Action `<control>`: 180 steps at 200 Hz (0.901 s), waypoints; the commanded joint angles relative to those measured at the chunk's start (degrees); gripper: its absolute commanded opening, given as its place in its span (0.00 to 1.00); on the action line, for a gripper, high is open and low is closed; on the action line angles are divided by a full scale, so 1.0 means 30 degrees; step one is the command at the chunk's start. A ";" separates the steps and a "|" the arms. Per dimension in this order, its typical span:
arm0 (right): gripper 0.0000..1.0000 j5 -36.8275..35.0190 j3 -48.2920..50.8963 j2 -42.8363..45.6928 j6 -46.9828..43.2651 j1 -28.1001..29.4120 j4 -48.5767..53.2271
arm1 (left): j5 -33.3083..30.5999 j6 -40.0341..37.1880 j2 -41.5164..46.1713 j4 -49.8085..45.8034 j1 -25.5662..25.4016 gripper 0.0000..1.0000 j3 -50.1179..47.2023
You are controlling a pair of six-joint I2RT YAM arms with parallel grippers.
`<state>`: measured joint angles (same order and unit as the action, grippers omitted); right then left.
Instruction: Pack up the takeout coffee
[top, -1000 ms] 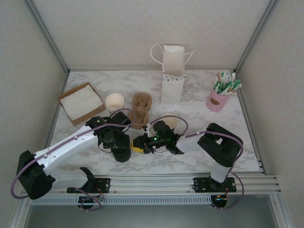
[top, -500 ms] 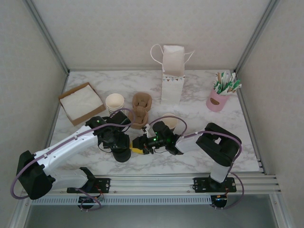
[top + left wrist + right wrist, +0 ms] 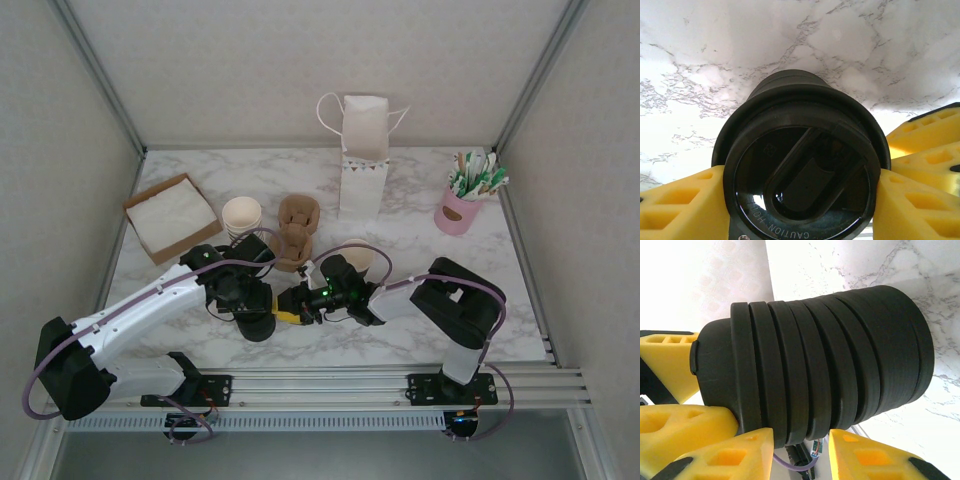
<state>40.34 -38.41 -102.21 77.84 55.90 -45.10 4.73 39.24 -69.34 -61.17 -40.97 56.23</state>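
At the far left of the marbled tabletop [image 3: 410,225] sat a cardboard tray [image 3: 170,216] of white napkins, then a lidless stack of cream-rimmed cups [image 3: 242,214], and just right of it a brown molded-pulp cup carrier [image 3: 298,228]. In front of these, the left gripper [image 3: 800,202] was pressed onto a squat black lid stack [image 3: 800,165], with a yellow finger [image 3: 682,205] touching each side of it. The stack stood upright on the tabletop, near the front edge.

The right gripper [image 3: 801,456] met the same lid stack [image 3: 815,365] from the right. Its fingers [image 3: 725,455] stood partly apart against the stack's ribbed rims, and whether they pinched a lid could not be told.

The takeout coffee cup [image 3: 358,256] stood just behind the right wrist, half hidden by the arm, its top showing pale. It stood apart from both grippers.

Farther back, near the middle, a white paper bag [image 3: 364,150] stood upright and open with its handles up. At the far right a pink holder [image 3: 458,212] held stir sticks and packets.
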 commanded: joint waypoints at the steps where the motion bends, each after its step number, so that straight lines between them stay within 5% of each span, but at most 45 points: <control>1: 0.35 0.0295 -0.0359 -0.0538 0.0242 0.0252 -0.0596 | 0.0612 0.0452 -0.0029 0.0397 0.0151 0.60 -0.0197; 180: 0.35 0.0173 -0.0226 -0.0781 0.0244 0.0260 -0.0471 | 0.1023 0.0571 0.0372 0.0271 0.0440 0.58 0.0211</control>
<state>40.53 -38.41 -103.11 78.15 55.90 -46.72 5.19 39.68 -69.12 -61.56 -40.23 56.23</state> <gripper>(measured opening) 0.345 0.619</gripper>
